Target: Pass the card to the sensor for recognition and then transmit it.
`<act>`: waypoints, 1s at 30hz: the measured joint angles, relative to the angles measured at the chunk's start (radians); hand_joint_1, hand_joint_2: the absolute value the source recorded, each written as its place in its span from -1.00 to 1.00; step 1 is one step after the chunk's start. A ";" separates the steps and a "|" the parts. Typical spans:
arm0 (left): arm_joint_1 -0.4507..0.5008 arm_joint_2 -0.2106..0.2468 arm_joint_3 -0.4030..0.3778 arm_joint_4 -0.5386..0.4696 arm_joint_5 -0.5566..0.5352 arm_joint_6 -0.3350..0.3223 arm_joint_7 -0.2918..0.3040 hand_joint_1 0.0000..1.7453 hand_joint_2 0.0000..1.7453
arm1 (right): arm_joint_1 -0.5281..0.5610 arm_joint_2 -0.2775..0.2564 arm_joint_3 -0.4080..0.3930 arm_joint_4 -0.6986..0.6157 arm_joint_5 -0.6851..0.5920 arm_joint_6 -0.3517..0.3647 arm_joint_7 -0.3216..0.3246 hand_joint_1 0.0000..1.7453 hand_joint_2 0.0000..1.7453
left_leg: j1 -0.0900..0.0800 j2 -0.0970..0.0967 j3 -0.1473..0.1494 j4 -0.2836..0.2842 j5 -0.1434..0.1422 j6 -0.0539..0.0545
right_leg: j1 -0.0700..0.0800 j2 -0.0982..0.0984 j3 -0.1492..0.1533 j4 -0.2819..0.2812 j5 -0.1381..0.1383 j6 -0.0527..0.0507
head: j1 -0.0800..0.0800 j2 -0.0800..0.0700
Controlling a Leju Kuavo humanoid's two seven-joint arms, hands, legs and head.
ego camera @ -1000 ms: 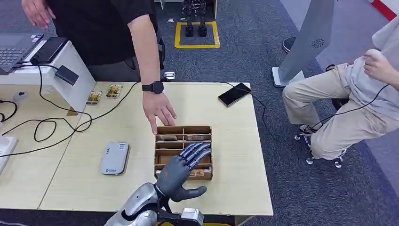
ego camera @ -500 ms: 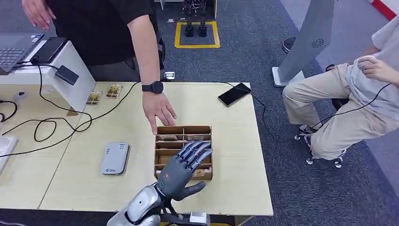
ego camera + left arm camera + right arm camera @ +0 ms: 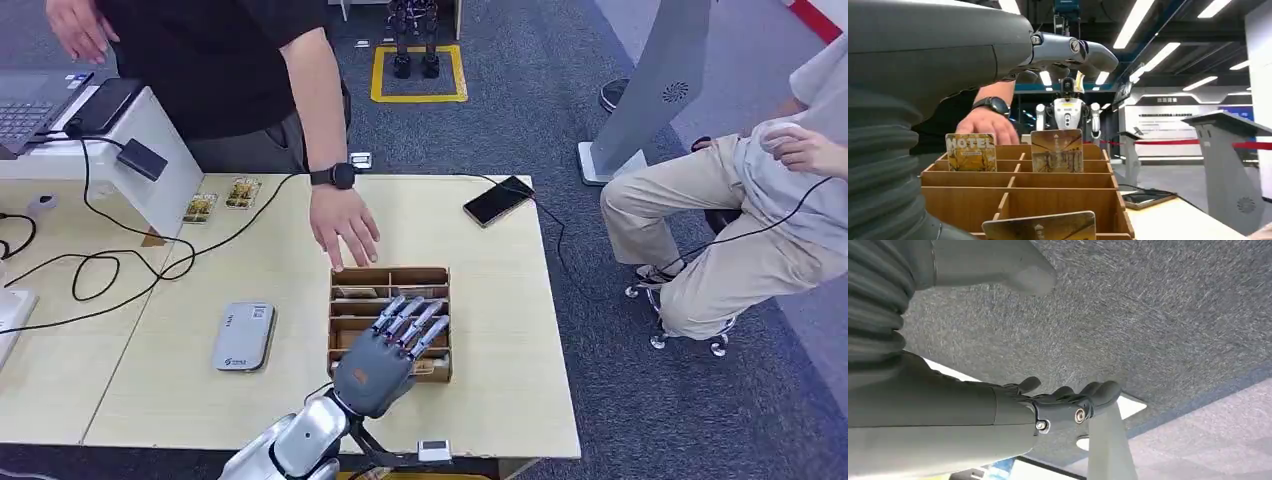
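Note:
A brown divided box (image 3: pixel 390 277) sits mid-table with cards standing in its slots. My left hand (image 3: pixel 385 352) hovers over the box's near half, fingers spread and pointing away from me, holding nothing. In the left wrist view its fingers (image 3: pixel 1068 50) reach out above the box (image 3: pixel 1058 181); a yellow "HOTEL" card (image 3: pixel 971 152) and a brown card (image 3: pixel 1056 150) stand in the far row, and another card (image 3: pixel 1040 226) stands close below. The grey card sensor (image 3: pixel 243 336) lies left of the box. My right hand (image 3: pixel 1068 402) hangs over the carpet, fingers loosely bent, with nothing in it.
A person's hand (image 3: pixel 343 228) with a black watch hovers at the box's far edge. Two cards (image 3: pixel 222 199) lie by a white stand with cables (image 3: pixel 120 265). A phone (image 3: pixel 498 200) lies at the far right. A seated person (image 3: pixel 740 220) is right of the table.
My left hand has slid slightly forward over the box and its thumb has dropped from sight. The person's hand has shifted slightly at the box's far edge.

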 joint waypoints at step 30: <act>0.028 -0.018 0.045 -0.003 0.099 -0.053 -0.106 -1.00 1.00 | 0.008 0.000 0.000 -0.013 -0.019 0.000 -0.010 -1.00 1.00 | 0.000 0.000 0.000 0.000 0.000 0.000 | 0.000 0.000 0.000 0.000 0.000 0.000 | 0.000 0.000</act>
